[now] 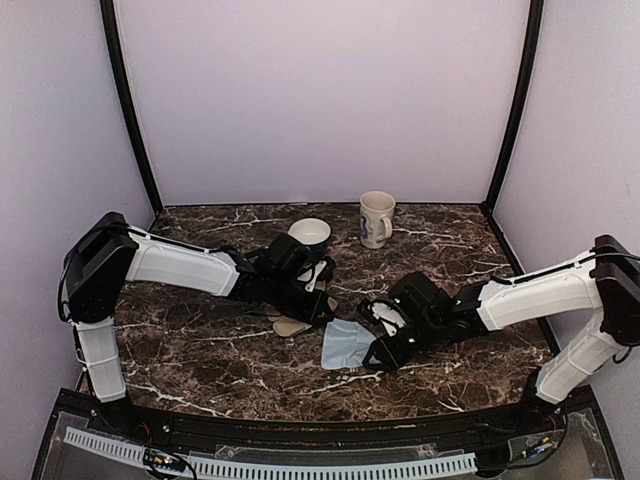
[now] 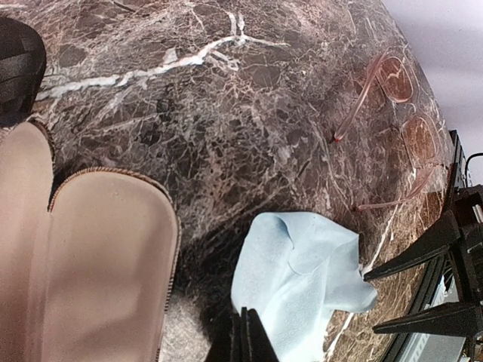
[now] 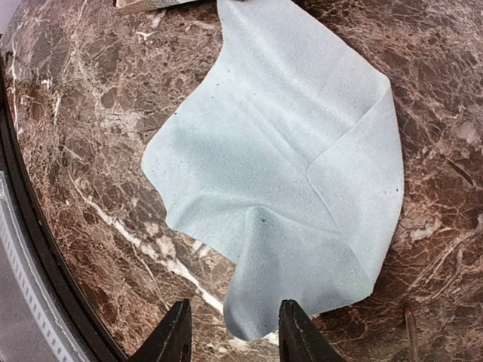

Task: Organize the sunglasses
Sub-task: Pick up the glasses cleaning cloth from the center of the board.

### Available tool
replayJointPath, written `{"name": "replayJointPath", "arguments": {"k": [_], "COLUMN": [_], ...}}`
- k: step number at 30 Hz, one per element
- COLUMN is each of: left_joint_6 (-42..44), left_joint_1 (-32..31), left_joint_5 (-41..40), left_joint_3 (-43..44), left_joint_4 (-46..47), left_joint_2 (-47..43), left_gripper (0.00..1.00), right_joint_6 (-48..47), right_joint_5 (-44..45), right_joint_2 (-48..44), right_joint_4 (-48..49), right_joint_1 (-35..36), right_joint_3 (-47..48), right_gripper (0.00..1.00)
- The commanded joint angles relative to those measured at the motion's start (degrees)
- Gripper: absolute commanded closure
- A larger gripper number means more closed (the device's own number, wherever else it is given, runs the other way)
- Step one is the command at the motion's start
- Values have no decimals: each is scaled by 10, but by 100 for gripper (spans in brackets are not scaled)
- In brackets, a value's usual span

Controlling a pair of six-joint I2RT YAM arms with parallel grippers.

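Right jaws stand partly apart, gripping nothing, with a corner of the blue cloth (image 3: 287,151) lying loose between them on the table (image 3: 90,113). Left jaws are pressed shut and empty, tips at the cloth's edge, the open case (image 2: 98,264) just beside. The sunglasses (image 2: 420,140) lie unfolded on the table beyond the cloth, near the right jaws.

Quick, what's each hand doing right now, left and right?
Left hand: closed, tips at the blue cloth edge; whether it pinches it cannot be told.
Right hand: open, straddling the cloth's corner, not gripping.
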Motion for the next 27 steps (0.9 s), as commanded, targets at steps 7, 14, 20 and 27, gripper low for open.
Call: {"name": "replayJointPath", "arguments": {"k": [7, 14, 20, 27], "left_joint_6": [8, 7, 7, 20], "left_joint_1": [1, 1, 1, 0], "left_joint_5": [6, 7, 7, 4], "left_joint_3": [6, 6, 6, 5], "left_joint_4": [-2, -4, -4, -5], "left_joint_2": [-12, -12, -12, -12], "left_gripper": [100, 100, 100, 93], "right_joint_6": [-15, -20, -19, -13], "right_joint_5": [44, 47, 39, 41], "right_joint_2": [13, 22, 21, 1], "right_joint_4": [-25, -26, -15, -25], "right_joint_1": [13, 18, 18, 18], "right_joint_3": [12, 19, 19, 19], "right_gripper": [68, 78, 91, 100]}}
